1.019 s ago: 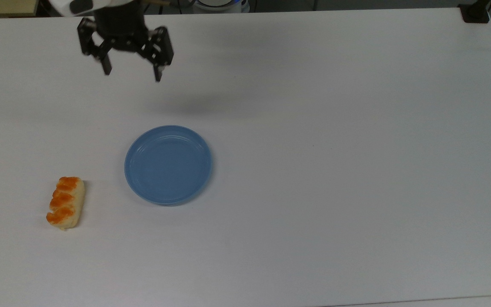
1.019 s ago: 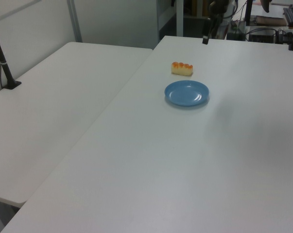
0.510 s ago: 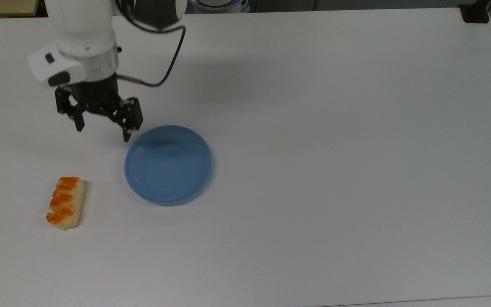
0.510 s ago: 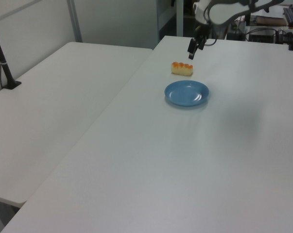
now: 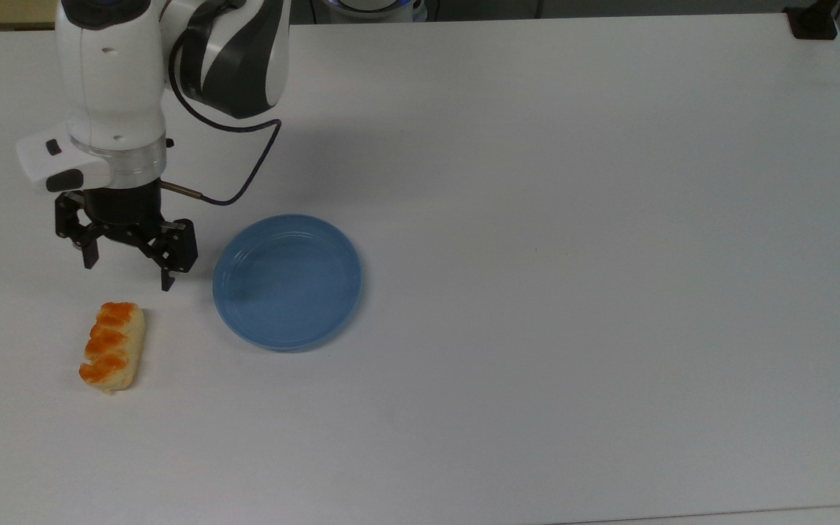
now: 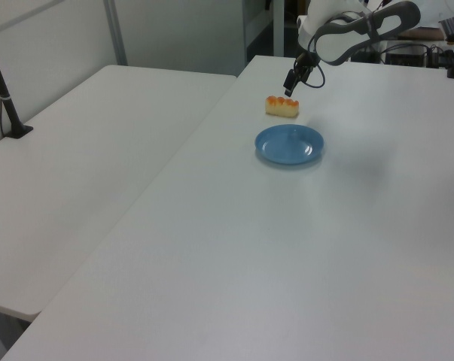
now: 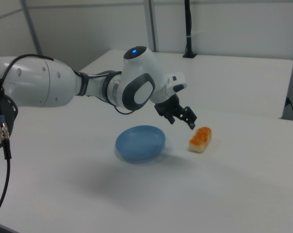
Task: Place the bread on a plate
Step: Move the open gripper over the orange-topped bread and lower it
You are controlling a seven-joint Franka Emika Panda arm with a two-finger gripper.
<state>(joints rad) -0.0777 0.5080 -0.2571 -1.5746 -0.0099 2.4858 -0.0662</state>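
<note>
The bread (image 5: 113, 347), a pale roll with orange glazed bumps, lies on the white table near the top view's left edge. It also shows as the bread (image 6: 282, 106) in the left view and the bread (image 7: 200, 139) in the right view. The light-blue plate (image 5: 288, 281) sits bare to its right in the top view; plate (image 6: 289, 144), plate (image 7: 140, 142). My gripper (image 5: 127, 274) hangs open above the table, just beyond the bread's far end and left of the plate, with nothing between its fingers. The gripper (image 7: 184, 122) points down toward the bread.
The white table (image 5: 573, 255) stretches wide to the top view's right. A second white table (image 6: 83, 165) adjoins it on the left view's left. A black post (image 6: 4, 98) stands at that table's edge, and a black clamp (image 5: 812, 20) sits at the top view's far right corner.
The arm has swept from the table's far side toward the bread, moving down and to the top view's left. The gripper stays open. Bread and plate have not moved.
</note>
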